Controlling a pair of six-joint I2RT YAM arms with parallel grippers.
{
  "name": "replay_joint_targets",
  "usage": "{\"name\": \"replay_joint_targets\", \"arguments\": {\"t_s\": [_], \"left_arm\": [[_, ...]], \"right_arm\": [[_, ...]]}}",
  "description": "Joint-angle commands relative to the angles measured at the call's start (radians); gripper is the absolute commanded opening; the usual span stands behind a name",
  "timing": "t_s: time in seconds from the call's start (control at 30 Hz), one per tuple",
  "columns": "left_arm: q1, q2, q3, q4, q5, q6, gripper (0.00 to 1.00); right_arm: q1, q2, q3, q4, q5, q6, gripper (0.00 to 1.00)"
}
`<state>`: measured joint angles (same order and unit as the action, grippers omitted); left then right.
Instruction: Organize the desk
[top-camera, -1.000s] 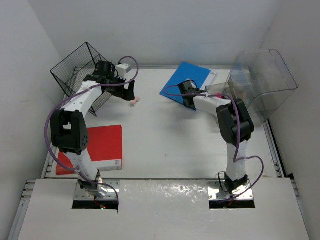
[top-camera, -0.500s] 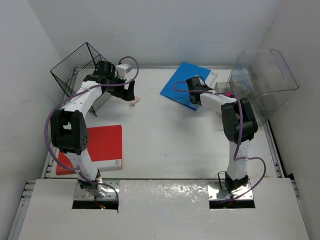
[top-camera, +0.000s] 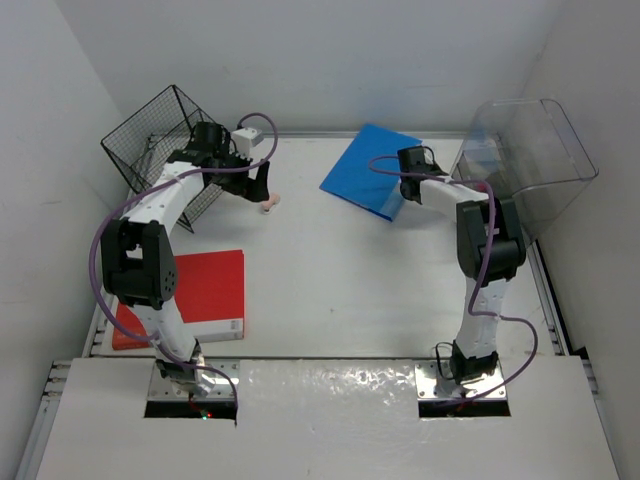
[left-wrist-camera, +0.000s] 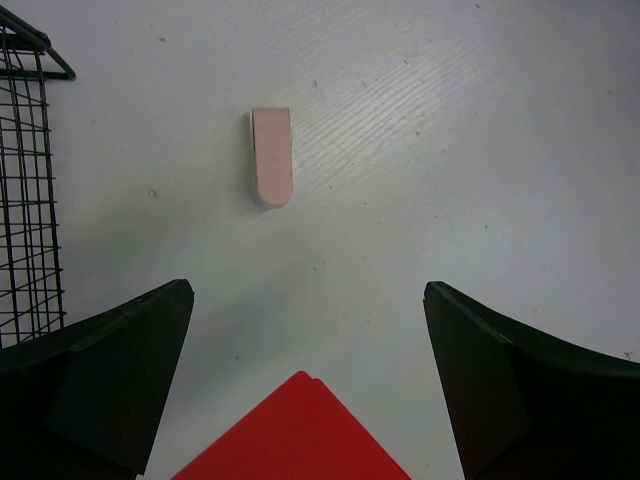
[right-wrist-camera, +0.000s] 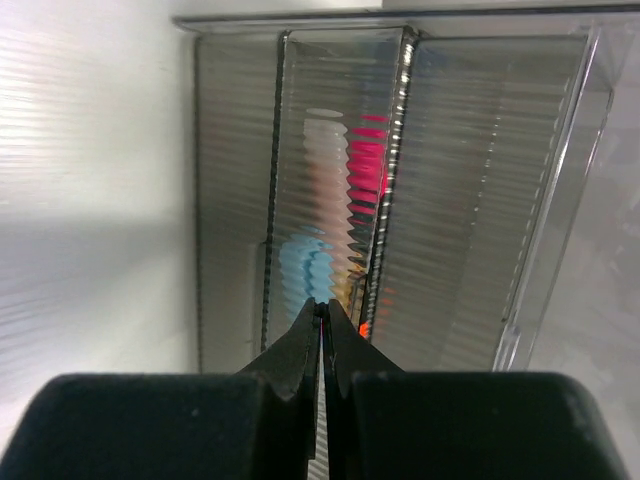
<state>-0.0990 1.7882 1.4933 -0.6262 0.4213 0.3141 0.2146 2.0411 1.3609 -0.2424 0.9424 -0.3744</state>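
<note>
The white desk (top-camera: 340, 270) carries a small pink eraser (top-camera: 268, 203) (left-wrist-camera: 271, 155) lying flat at the back left. My left gripper (top-camera: 262, 185) (left-wrist-camera: 308, 290) hovers just above and short of it, jaws wide open and empty. My right gripper (top-camera: 465, 183) (right-wrist-camera: 322, 303) is shut at the mouth of the clear plastic bin (top-camera: 530, 150) (right-wrist-camera: 480, 200). Nothing shows between its fingers. Blurred pink, blue and white items show through the bin's ribbed wall.
A black wire basket (top-camera: 160, 135) (left-wrist-camera: 30, 200) stands tilted at the back left, close to the left arm. A red folder (top-camera: 205, 285) (left-wrist-camera: 300, 440) lies at the front left. A blue folder (top-camera: 365, 165) lies at the back centre, beside the right wrist.
The right arm has swung rightward from over the blue folder to the clear bin. The left arm has not moved.
</note>
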Motion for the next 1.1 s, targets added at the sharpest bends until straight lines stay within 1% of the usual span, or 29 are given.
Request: {"name": "replay_joint_targets", "arguments": {"t_s": [0.0,0.37,0.47,0.53,0.6,0.63,0.7,0.73,0.8,0.83,0.93,1.07], "left_arm": [[0.002,-0.004,0.015,0.016,0.001,0.017,0.99],[0.002,-0.019,0.016,0.011,-0.007,0.033,0.99],[0.002,-0.018,0.018,0.011,-0.010,0.034,0.99],[0.002,-0.015,0.021,0.011,-0.010,0.034,0.99],[0.002,-0.012,0.022,0.010,-0.007,0.031,0.99],[0.002,-0.010,0.024,0.008,-0.006,0.029,0.99],[0.002,-0.010,0.021,0.006,-0.001,0.029,0.99],[0.004,-0.010,0.021,0.003,0.000,0.031,0.99],[0.002,-0.010,0.022,-0.001,0.002,0.037,0.99],[0.002,-0.010,0.022,-0.004,0.001,0.039,0.99],[0.002,-0.010,0.022,-0.004,0.005,0.040,0.99],[0.002,-0.007,0.021,-0.006,0.011,0.042,0.99]], "right_arm": [[-0.015,-0.036,0.037,0.051,0.035,-0.060,0.00],[-0.044,0.002,0.079,0.031,0.027,-0.089,0.00],[-0.037,-0.001,0.084,0.017,0.029,-0.089,0.00],[-0.006,-0.001,0.075,0.020,0.026,-0.130,0.01],[0.026,-0.012,0.034,0.073,0.019,-0.184,0.04],[0.052,-0.015,0.021,0.080,0.010,-0.182,0.06],[0.065,-0.013,0.015,0.063,-0.008,-0.141,0.19],[0.066,-0.004,0.012,0.061,-0.010,-0.127,0.29],[0.065,0.019,0.003,0.090,0.036,-0.156,0.34],[0.063,0.034,0.003,0.100,0.091,-0.178,0.37],[0.058,0.080,0.006,0.106,0.121,-0.204,0.38],[0.037,0.097,0.012,0.107,0.119,-0.176,0.37]]}}
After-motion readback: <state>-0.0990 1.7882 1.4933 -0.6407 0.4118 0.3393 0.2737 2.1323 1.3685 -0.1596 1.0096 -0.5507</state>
